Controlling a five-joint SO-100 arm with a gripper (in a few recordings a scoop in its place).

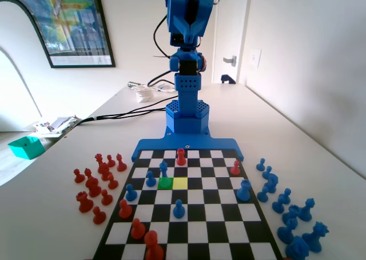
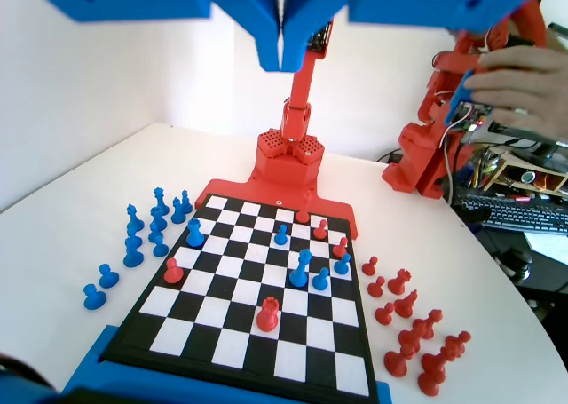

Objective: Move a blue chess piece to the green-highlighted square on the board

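Board (image 1: 189,214): flat black-and-white chequered, blue rim at far edge in fixed view, on white table (image 1: 320,157). Serves as landmark for all entries below.

Gripper (image 2: 281,53): raised high above board's near end in wrist view, jaws pressed together to a thin seam, nothing between them. In fixed view, seen folded up atop the blue arm (image 1: 187,71) beyond board's far edge.

Green-highlighted square (image 1: 165,183): fixed view, left of board's centre line, third row from far rim; pale yellow square (image 1: 180,183) touching its right side. No piece on either.

Blue chess piece (image 1: 163,168): slim, knob-headed, upright on the square just beyond the green one in fixed view; same piece in wrist view (image 2: 300,269) near board's middle.

Other blue pieces on board, fixed view: one just left of the green square (image 1: 150,179), one at left edge (image 1: 131,192), one near centre toward the camera (image 1: 179,208), one at right side (image 1: 244,190).

Red pieces on board, fixed view: one in second row from far rim (image 1: 181,156), one at right edge (image 1: 235,168), three at near-left corner (image 1: 138,228).

Off-board red pieces (image 1: 94,183): cluster on table left of board, fixed view.

Off-board blue pieces (image 1: 289,211): cluster on table right of board, fixed view.
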